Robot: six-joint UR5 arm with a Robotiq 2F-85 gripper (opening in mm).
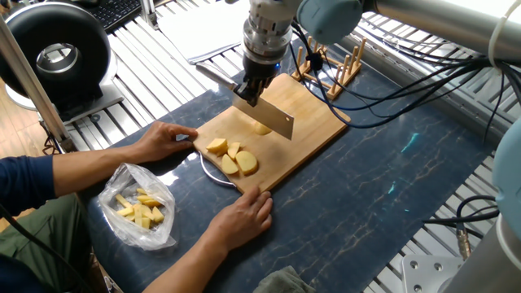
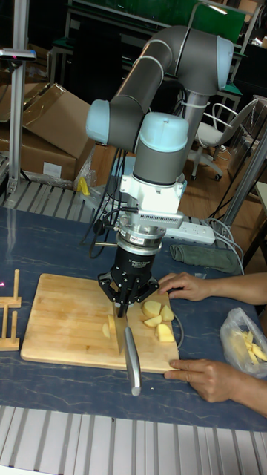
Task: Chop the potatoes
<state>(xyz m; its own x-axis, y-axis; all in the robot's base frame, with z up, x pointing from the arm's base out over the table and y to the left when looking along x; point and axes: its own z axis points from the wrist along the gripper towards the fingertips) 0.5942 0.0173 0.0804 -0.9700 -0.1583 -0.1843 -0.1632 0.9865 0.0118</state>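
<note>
Your gripper (image 1: pixel 254 86) clenches a cleaver (image 1: pixel 266 115), its blade's long axis crossing the cutting board (image 1: pixel 313 130). Potatoes (image 1: pixel 231 156) lie cut near the board's near-left end; one piece (image 2: pixel 108 329) sits under the blade.

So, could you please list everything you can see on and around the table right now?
Cutting board: one, light wood, middle of the table.
Potato pieces: a few, pale yellow, grouped at the board's near end; one more under the knife.
Knife: one, steel blade, held over the board.
Plastic bag: one, clear, with yellow pieces inside, on the table by the person.
Wooden rack: one, light wood, beyond the board.
Fan: one, black, round, far corner.
Table: one, dark blue marbled top.
Person's hands: two, one at the board's end, one at its near edge.
Arm: one, grey and pale blue.
Claw: one, black, shut on the knife.
</note>
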